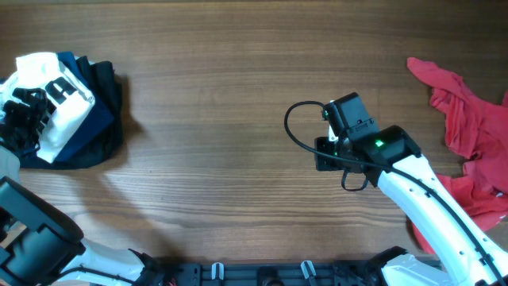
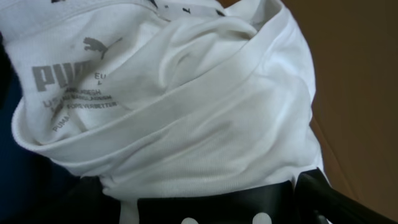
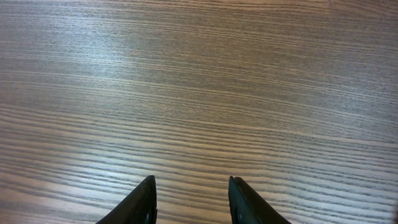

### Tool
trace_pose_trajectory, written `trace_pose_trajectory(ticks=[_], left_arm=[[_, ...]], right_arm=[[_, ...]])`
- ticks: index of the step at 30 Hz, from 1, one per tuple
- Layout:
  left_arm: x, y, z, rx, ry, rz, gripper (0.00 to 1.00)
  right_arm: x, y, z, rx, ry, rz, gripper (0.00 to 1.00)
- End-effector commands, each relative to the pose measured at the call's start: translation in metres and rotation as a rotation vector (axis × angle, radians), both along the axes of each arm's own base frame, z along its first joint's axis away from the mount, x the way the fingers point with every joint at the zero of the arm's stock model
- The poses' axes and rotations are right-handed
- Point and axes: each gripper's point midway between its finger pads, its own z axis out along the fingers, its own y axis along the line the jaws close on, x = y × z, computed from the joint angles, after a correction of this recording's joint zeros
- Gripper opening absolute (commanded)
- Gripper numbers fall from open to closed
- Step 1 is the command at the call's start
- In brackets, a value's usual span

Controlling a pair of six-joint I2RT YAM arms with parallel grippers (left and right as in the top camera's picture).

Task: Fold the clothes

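Wooden table lies under the right gripper, arm angled inward (fingers apart).

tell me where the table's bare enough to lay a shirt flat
The wide middle of the table, between the pile of clothes on the left and the right arm, is bare wood. So is the far strip up to the red garment. Both side edges are crowded.

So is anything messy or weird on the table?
Yes, a bit. The red cloth lies crumpled at the right edge of the table, not folded. On the left, a white shirt sits bunched on top of dark clothes in a lumpy heap. Nothing looks torn or spilled.
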Motion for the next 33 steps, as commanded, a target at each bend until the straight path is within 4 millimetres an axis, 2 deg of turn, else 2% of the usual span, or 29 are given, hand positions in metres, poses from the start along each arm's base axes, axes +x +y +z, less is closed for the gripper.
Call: trace_pose_trajectory(ticks=[1,3,5,11,14,16,17,19,23,25,30,33], left_arm=[[0.010,-0.008,0.009,-0.028,-0.075,-0.063,1.00],[0.020,-0.021,0.029,-0.051,-0.175,-0.147,1.00],[0.025,-0.025,0.048,-0.100,-0.243,-0.151,0.99],[0.025,-0.042,0.108,-0.039,-0.334,-0.195,0.99],[0.025,-0.068,0.141,0.007,-0.373,-0.247,0.99],[0.026,-0.092,0.153,0.034,-0.372,-0.294,0.99],[0.027,-0.102,0.155,0.038,-0.361,-0.306,0.99],[0.029,-0.133,0.153,0.053,-0.316,-0.358,0.99],[0.033,-0.210,0.135,0.079,-0.203,-0.513,1.00],[0.031,-0.258,0.118,0.077,-0.121,-0.606,1.00],[0.011,-0.339,0.083,0.188,0.058,-0.780,1.00],[-0.004,-0.367,0.067,0.299,0.154,-0.831,1.00]], right_arm=[[0.005,0.000,0.009,0.006,-0.036,-0.011,0.38],[0.005,0.000,0.009,0.004,-0.034,-0.011,0.41],[0.005,0.000,0.009,0.004,-0.033,-0.011,0.43],[0.006,0.001,0.009,0.007,-0.037,-0.012,0.67],[0.008,0.005,0.010,0.025,-0.041,-0.008,0.79],[0.010,0.011,0.012,0.056,-0.047,0.001,0.86],[0.011,0.013,0.013,0.070,-0.051,0.005,0.87],[0.014,0.022,0.016,0.117,-0.061,0.020,0.99],[0.022,0.037,0.024,0.193,-0.099,0.047,0.99],[0.029,0.041,0.029,0.212,-0.133,0.051,0.99],[0.043,0.037,0.035,0.199,-0.193,-0.003,1.00],[0.056,0.022,0.038,0.153,-0.243,-0.066,0.99]])
